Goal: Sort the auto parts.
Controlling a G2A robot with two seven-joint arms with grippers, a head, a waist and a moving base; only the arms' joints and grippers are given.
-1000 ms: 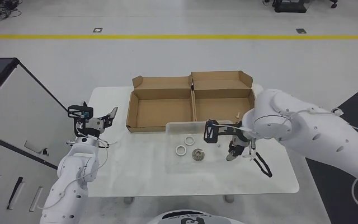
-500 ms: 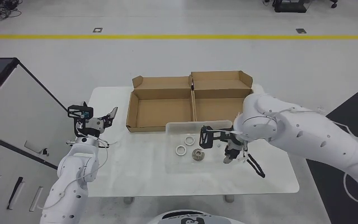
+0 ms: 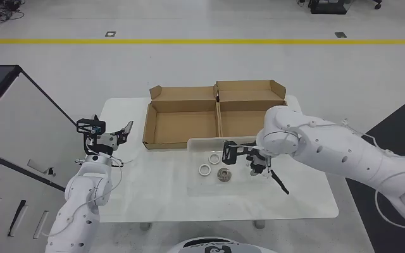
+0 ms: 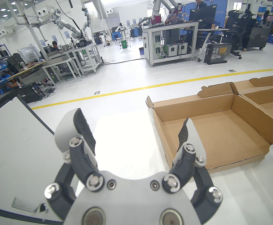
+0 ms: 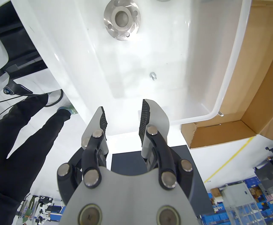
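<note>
A clear plastic bin (image 3: 196,144) stands at the table's middle, holding two white rings (image 3: 214,158) (image 3: 205,169) and a metal flange (image 3: 223,174). In the right wrist view the flange (image 5: 122,20) lies far down the bin and a small bolt (image 5: 153,76) lies closer, ahead of the fingertips. My right gripper (image 5: 124,121) hangs open above the bin's near end, nothing between its pads. From above, the right gripper (image 3: 257,166) is just right of the flange. My left gripper (image 4: 136,132) is open and empty, held over the table's left edge (image 3: 112,136).
Two open cardboard boxes sit side by side behind the bin, the left box (image 3: 180,125) and the right box (image 3: 250,120); the left one looks bare inside, and the right one has a small bolt in it. The right box's corner (image 5: 251,100) touches the bin's rim (image 5: 232,64).
My right gripper has moved down above the bin's right end. The left arm has stayed still.
</note>
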